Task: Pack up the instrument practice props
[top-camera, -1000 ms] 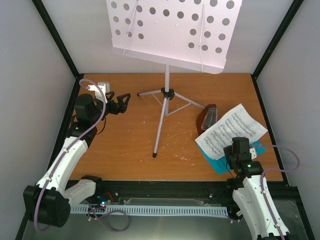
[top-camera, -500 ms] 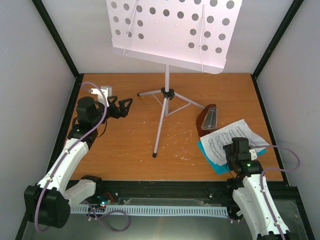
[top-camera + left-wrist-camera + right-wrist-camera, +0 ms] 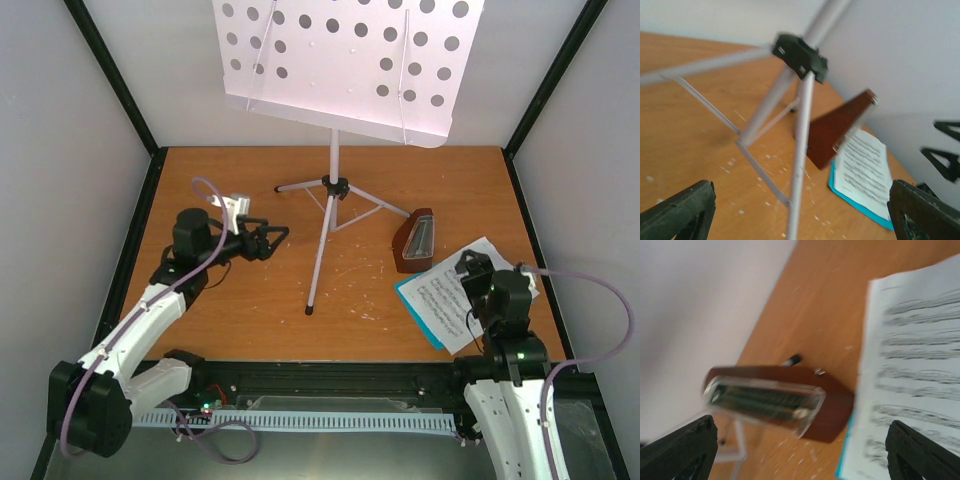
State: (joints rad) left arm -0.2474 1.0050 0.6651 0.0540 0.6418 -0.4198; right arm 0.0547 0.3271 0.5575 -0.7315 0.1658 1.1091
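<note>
A second ago my right claw [image 3: 467,265] was clenched on the sheet music [image 3: 450,298], and the page lay fanned out toward the far right, askew of the teal booklet [image 3: 428,333]. Now I have let go. In the right wrist view both fingers stand wide apart at the bottom corners with nothing between them, and the claw has lifted clear of the paper.

The sheet has come nearer and now lies on top of the booklet at the near right of the worktop [image 3: 250,310]. Teal shows only along its left and near edges. The metronome [image 3: 413,240] stands just beside the far left corner of that stack. I cannot tell whether the paper touches its base.

My left claw [image 3: 278,243] has also shifted, swinging right from the far left corner toward the music stand [image 3: 350,60]. It is released too, with its fingers spread at the edges of the left wrist view. It faces the near leg [image 3: 318,262] of the tripod, close but apart from it.

I judge that the two flat items are now gathered into one pile, so that part of the tidying looks settled. The metronome and the stand are still set up as they would be for practice. My left side seems lined up to deal with the stand. My right claw, empty and looking straight at the metronome, is well placed to take that.
</note>
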